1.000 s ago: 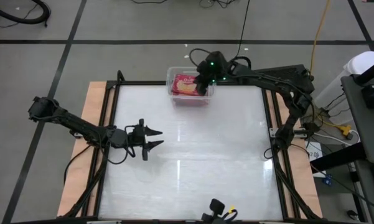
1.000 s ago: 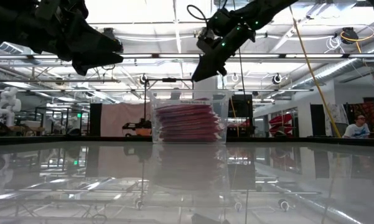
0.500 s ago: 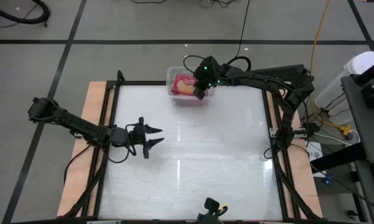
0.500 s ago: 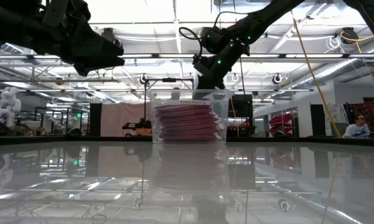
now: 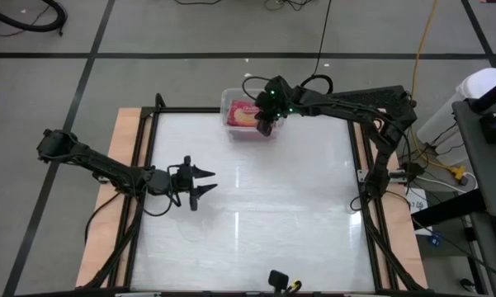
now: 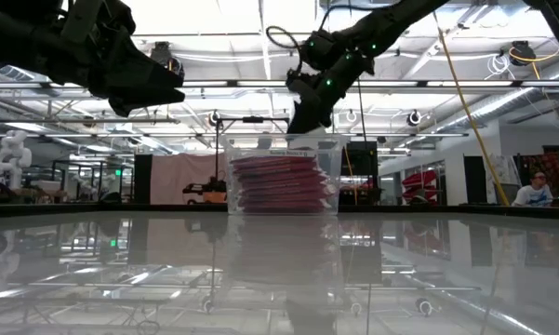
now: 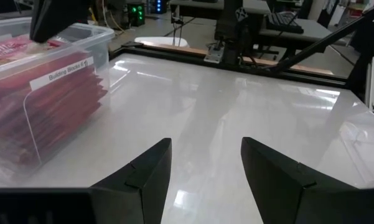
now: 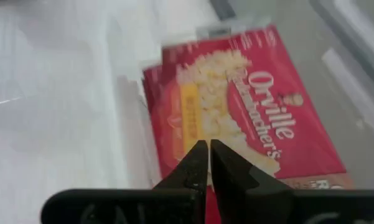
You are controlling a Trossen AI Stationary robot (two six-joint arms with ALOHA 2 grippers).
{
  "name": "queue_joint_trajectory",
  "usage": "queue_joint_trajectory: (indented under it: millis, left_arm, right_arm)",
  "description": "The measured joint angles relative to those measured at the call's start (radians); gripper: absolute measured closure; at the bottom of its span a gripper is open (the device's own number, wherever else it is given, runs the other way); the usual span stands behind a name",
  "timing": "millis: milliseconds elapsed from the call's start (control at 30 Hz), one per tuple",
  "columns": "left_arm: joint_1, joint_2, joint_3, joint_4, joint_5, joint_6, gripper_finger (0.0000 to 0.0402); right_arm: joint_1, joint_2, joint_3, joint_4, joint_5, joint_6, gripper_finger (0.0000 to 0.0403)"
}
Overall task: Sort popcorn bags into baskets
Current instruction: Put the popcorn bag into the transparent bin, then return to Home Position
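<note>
Stack of red popcorn bags [image 6: 284,184] filling the clear bin [image 5: 231,111] at the table's far edge, no loose bags visible (sorting looks essentially finished), with the right gripper [image 5: 262,125] clenched empty above it and the left gripper [image 5: 205,183] spread, idle over mid-table.

From above, the right end effector [image 5: 264,125] covers part of the top popcorn bag [image 5: 244,114] — the stack beneath is hidden. In the left wrist view the basket [image 7: 62,68] is cut off at the edge, its label print large enough to read.
</note>
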Motion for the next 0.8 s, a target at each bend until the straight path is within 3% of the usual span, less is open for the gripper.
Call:
queue_joint_trajectory:
  millis: [267,367,500,633,800]
  left_arm:
    - [0.0,0.0,0.0,0.014,-0.008,0.049,0.0204]
    - [0.0,0.0,0.0,0.035,-0.008,0.078,0.0204]
    - [0.0,-0.003,0.0,0.051,0.024,0.129,0.0209]
    - [0.0,-0.003,0.0,0.076,0.027,0.177,0.0264]
    - [-0.001,-0.01,0.0,0.096,0.089,0.231,0.0376]
  right_arm:
    - [0.097,-0.124,-0.016,-0.064,-0.006,0.035,0.0392]
    - [0.18,-0.206,-0.1,-0.039,-0.004,0.077,0.0392]
    - [0.33,-0.341,-0.281,0.164,0.029,0.198,0.0392]
    - [0.485,-0.455,-0.462,0.354,0.156,0.218,0.0392]
    - [0.612,-0.567,-0.641,0.475,0.33,0.218,0.0392]
